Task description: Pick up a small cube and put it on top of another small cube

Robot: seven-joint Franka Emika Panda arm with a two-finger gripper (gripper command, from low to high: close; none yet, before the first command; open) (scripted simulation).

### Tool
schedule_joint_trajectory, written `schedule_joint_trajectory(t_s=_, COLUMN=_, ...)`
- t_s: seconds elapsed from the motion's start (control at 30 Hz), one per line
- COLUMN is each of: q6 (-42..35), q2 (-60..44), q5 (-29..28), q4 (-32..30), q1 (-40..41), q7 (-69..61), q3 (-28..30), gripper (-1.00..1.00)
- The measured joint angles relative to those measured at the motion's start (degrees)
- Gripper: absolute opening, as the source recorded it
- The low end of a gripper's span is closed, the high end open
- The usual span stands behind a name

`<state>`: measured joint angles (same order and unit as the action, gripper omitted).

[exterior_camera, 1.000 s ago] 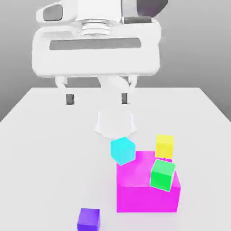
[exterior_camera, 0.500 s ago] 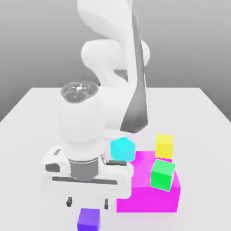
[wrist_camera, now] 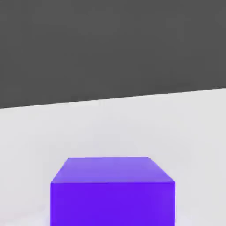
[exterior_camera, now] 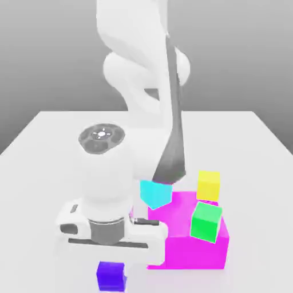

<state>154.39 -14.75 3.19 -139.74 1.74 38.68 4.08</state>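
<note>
A small purple cube (exterior_camera: 110, 279) lies on the white table (exterior_camera: 46, 171) near its front edge, and it looms close in the hand view (wrist_camera: 112, 192). My gripper (exterior_camera: 110, 265) sits directly on top of it, shut on the purple cube, which still rests on the table. Other small cubes lie toward the exterior view's right: a cyan one (exterior_camera: 154, 193) tilted against the big magenta block, a yellow one (exterior_camera: 208, 185) behind that block, and a green one (exterior_camera: 206, 221) tilted on the block's top.
The large magenta block (exterior_camera: 194, 249) stands just to the exterior view's right of my hand. My white arm (exterior_camera: 143, 86) rises behind it over the table's middle.
My hand swung down from high at the back to the front of the table, dropped onto the purple cube, and its jaws went from wide open to shut. No cube has moved.
</note>
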Motion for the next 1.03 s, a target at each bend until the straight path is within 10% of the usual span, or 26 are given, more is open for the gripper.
schedule_joint_trajectory(t_s=0.73, q6=-22.5, q2=45.6, q5=2.3, q4=-23.0, q1=-21.0, q7=-33.4, q3=-11.1, gripper=-1.0)
schedule_joint_trajectory(t_s=0.9, q6=-13.2, q2=40.0, q5=2.5, q4=-26.7, q1=-21.7, q7=-34.7, q3=-12.1, gripper=-1.0)
schedule_joint_trajectory(t_s=0.93, q6=-10.8, q2=38.2, q5=2.5, q4=-27.3, q1=-21.7, q7=-34.7, q3=-12.3, gripper=1.0)
schedule_joint_trajectory(t_s=1.03, q6=-10.8, q2=38.2, q5=2.5, q4=-27.3, q1=-21.7, q7=-34.7, q3=-12.3, gripper=1.0)
